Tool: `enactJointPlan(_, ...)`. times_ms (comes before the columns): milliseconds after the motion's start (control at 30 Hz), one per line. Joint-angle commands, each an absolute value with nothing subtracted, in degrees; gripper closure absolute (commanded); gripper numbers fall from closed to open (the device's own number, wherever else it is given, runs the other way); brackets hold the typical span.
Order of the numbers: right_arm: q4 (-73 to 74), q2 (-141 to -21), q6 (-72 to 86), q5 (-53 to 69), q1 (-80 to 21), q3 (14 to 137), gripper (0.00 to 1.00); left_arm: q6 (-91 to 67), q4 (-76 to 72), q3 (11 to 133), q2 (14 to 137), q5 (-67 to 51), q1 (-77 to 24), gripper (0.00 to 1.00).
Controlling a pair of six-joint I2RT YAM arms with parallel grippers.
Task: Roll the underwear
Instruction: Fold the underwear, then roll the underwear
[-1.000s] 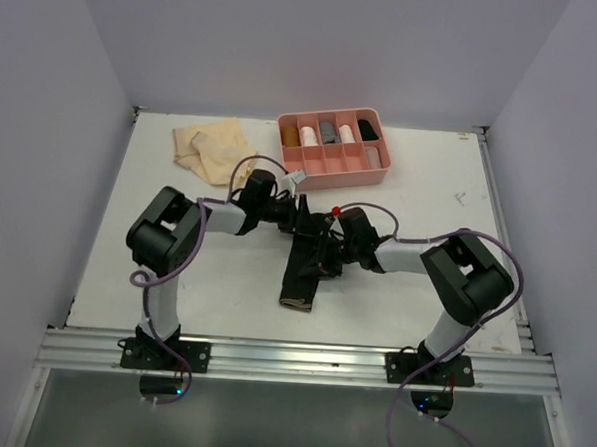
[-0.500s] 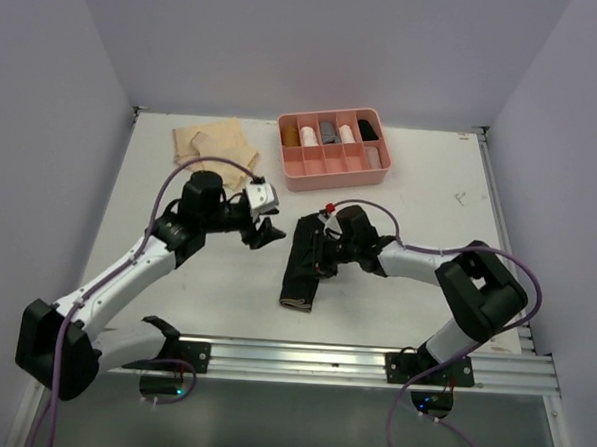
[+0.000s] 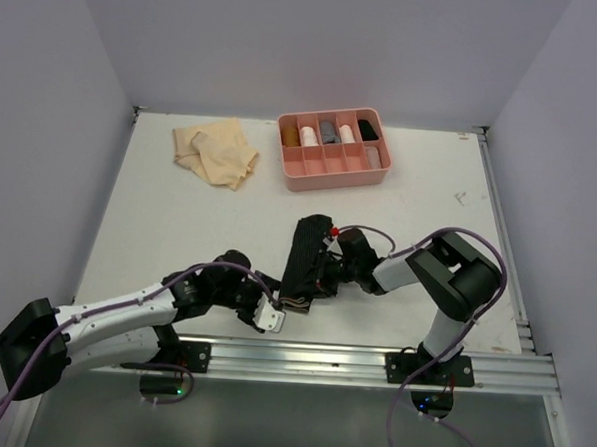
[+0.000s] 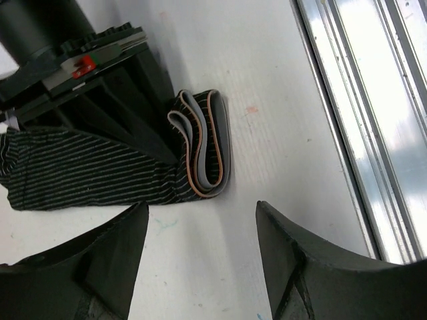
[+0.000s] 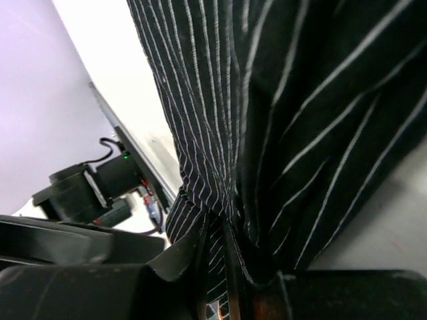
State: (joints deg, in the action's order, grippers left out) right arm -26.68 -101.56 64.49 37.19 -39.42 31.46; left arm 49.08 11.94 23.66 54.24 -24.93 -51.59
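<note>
White worktop [image 3: 158,226] is carrying everything, w/ a metal rail [image 3: 301,359] running along its near edge. L arm [image 3: 123,314] is lying low and stretched across the near side, reaching toward centre; R arm [image 3: 456,277] is bending in from the right, wrist pointing left. Pink tray [image 3: 331,178] is sitting at the far edge, right of centre, w/ small rolled cloths filling its back compartments. Tan underwear [image 3: 217,151] is lying crumpled and flat at far left, just beside the tray but apart from it, well away from both arms. Black underwear [image 3: 305,259], pinstriped, is lying mid-worktop as a long folded strip running far to near, w/ its grey, orange-edged waistband doubled over at the near end, close to the rail. R pincer [image 3: 324,270] is pressing down on the strip's right side close by the waistband, fingers closing on a bunched fold of the striped cloth, pinching it. L pincer [image 4: 200,207] is hovering just off the strip's near end, fingers [image 4: 100,267] standing spread wide, holding nothing and not touching the cloth.
</note>
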Motion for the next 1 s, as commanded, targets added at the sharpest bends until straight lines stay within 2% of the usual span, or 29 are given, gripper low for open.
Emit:
enactJointPlan(0, -31.3, -105.3, 67.0, 34.9, -39.6, 28.7, 0.81, 56.7, 2.6, 21.6, 56.7, -22.5, -54.6, 0.32)
enactJointPlan(267, -36.6, -107.4, 69.5, 36.5, -39.6, 27.2, 0.82, 55.9, -8.9, 19.5, 65.0, -17.5, -57.8, 0.37)
enactJointPlan(467, -37.2, -107.6, 69.6, 37.5, -39.5, 27.5, 0.82, 57.1, -12.3, 18.1, 68.8, -16.8, -57.9, 0.45)
enactJointPlan(567, -37.1, -107.0, 69.5, 38.0, -39.3, 28.1, 0.81, 57.7, -10.7, 19.2, 70.5, -17.6, -58.1, 0.61)
enactJointPlan(667, -36.7, -106.0, 69.2, 38.7, -38.6, 29.2, 0.79, 58.6, -5.7, 22.0, 72.7, -19.2, -58.1, 0.69)
enactJointPlan(700, -36.5, -105.5, 69.1, 38.8, -38.3, 29.8, 0.77, 59.0, -3.8, 23.2, 73.4, -19.9, -58.1, 0.76)
enactJointPlan(767, -35.0, -104.7, 68.2, 39.3, -36.9, 30.6, 0.69, 58.4, 2.7, 26.5, 75.4, -21.0, -58.1, 0.82)
enactJointPlan(800, -33.8, -103.0, 67.4, 39.5, -36.3, 31.5, 0.65, 58.0, 4.4, 27.6, 76.0, -21.1, -58.1, 0.9)
enactJointPlan(867, -22.0, -99.1, 62.6, 38.9, -34.0, 34.1, 0.52, 57.3, 8.8, 30.2, 77.3, -21.4, -58.1, 1.0)
enactJointPlan(900, -22.0, -97.7, 59.9, 38.4, -33.1, 35.6, 0.52, 57.2, 10.1, 30.8, 77.5, -21.5, -58.0, 1.0)
enactJointPlan(967, -8.6, -94.2, 51.2, 36.8, -30.2, 40.6, 0.49, 57.2, 14.0, 32.3, 77.3, -23.3, -57.8, 1.0)
